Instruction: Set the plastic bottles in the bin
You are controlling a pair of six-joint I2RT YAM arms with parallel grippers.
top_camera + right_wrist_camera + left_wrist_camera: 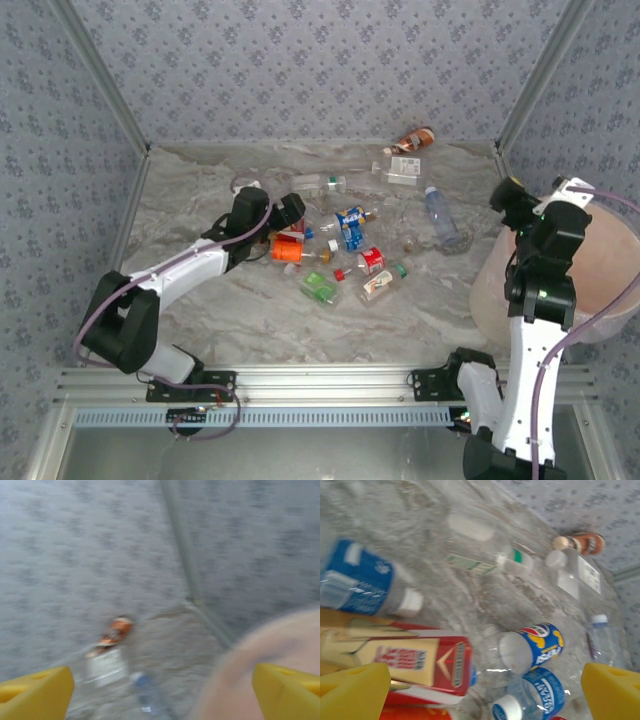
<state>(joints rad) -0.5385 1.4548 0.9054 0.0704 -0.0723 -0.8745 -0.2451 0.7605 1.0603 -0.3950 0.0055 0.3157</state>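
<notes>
Grey marbled bench [230, 300], patterned walls on three sides. The bin [492, 285] stands at the bench's right edge, touching or just beside the right arm [540, 300]. It is round and pinkish, with a whitish liner over the rim. The arm covers part of its mouth; cannot tell what is inside.

Left arm [170, 275] reaches from the near left into the middle of the bench. Left fingers [293, 212] are spread wide and grip nothing, low over the bottle cluster. Right fingers [505, 193] are raised by the bin's far-left rim. In the right wrist view they stand wide apart with nothing between them.

The plastic bottles in view lie on the bench, outside the bin:
- orange-label bottle [287, 248], just beside the left fingers
- blue-label bottle [350, 228], mid-cluster
- red-label bottle [372, 260], near it
- green-label bottle [320, 288], nearest the arms
- clear bottle [383, 282], just right of the green one
- clear bottle [320, 183], behind the cluster
- white-label bottle [400, 168], toward the back
- blue-capped clear bottle [442, 218], between the cluster and the bin
- brown bottle [415, 138], against the back wall
</notes>
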